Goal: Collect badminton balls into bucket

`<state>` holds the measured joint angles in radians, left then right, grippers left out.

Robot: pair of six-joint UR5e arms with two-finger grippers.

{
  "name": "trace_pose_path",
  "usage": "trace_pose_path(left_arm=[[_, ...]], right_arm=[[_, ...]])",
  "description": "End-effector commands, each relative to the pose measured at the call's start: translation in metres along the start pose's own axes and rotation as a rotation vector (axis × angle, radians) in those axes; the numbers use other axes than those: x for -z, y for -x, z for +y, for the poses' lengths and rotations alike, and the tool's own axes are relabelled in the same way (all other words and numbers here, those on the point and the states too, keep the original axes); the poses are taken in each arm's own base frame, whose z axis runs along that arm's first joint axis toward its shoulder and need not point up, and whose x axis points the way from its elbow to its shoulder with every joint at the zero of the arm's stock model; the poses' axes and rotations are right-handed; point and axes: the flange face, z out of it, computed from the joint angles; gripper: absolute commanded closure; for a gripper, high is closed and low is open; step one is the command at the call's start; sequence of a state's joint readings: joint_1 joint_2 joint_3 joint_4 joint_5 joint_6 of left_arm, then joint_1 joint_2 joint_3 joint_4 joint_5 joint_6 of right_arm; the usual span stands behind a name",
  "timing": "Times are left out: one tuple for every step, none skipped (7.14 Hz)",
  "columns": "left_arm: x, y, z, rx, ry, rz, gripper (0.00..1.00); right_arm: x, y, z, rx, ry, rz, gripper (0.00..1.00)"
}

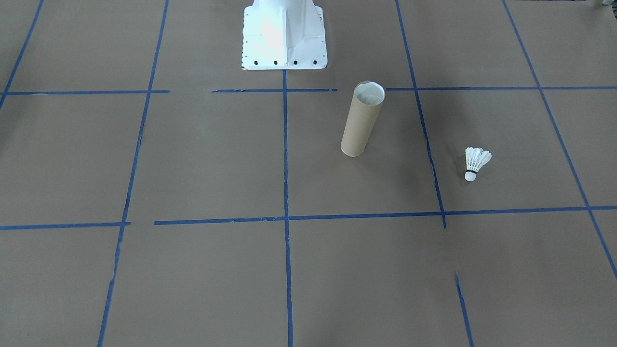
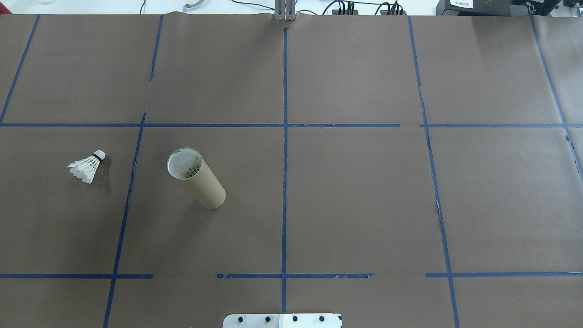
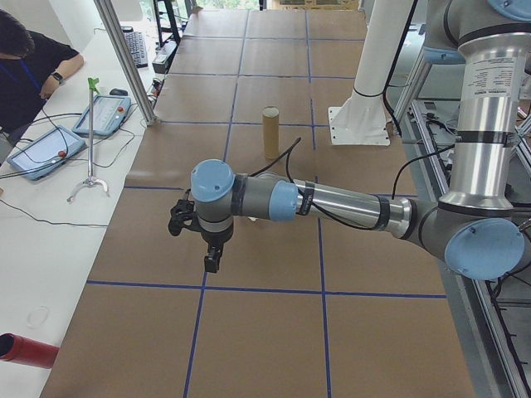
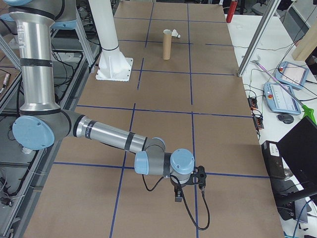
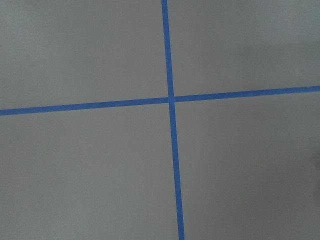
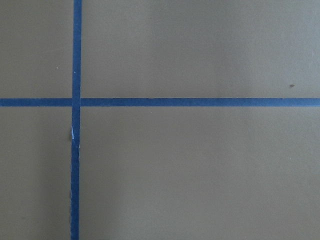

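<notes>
One white shuttlecock point(image 1: 476, 163) lies on its side on the brown table cover, a short way from the bucket point(image 1: 361, 120) on the robot's left side. It shows in the overhead view too, the shuttlecock point(image 2: 86, 166) left of the upright cardboard bucket point(image 2: 198, 180). White feathers point(image 2: 191, 171) show inside the tube's mouth. My left gripper point(image 3: 213, 262) hangs over the table's left end, far from both. My right gripper point(image 4: 178, 195) hangs over the right end. I cannot tell whether either is open or shut. Both wrist views show only brown paper and blue tape.
The white robot base point(image 1: 284, 33) stands behind the bucket. A person point(image 3: 25, 66) sits at a side table with tablets point(image 3: 41, 153). A red cylinder point(image 3: 29, 350) lies there. Pendants point(image 4: 277, 96) and a metal post point(image 4: 255, 37) are at the operators' side.
</notes>
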<state>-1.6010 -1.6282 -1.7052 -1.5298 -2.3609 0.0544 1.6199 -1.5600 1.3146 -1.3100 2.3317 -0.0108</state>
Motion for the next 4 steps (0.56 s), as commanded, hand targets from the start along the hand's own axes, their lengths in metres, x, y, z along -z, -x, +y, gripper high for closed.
trace_pose_path(left_arm=[[-0.009, 0.01, -0.045, -0.096, -0.1, 0.003, 0.0], [-0.009, 0.007, -0.045, -0.042, -0.158, 0.01, 0.0], [-0.027, -0.01, -0.039, 0.041, -0.192, 0.041, 0.0], [-0.067, -0.048, -0.027, 0.026, -0.199, 0.087, 0.0]], right_arm=[[0.0, 0.0, 0.0, 0.0, 0.0, 0.0, 0.0], [-0.001, -0.001, 0.001, -0.001, 0.001, 0.0, 0.0], [-0.001, -0.001, 0.001, -0.001, 0.001, 0.0, 0.0], [-0.001, -0.001, 0.001, -0.001, 0.001, 0.0, 0.0]])
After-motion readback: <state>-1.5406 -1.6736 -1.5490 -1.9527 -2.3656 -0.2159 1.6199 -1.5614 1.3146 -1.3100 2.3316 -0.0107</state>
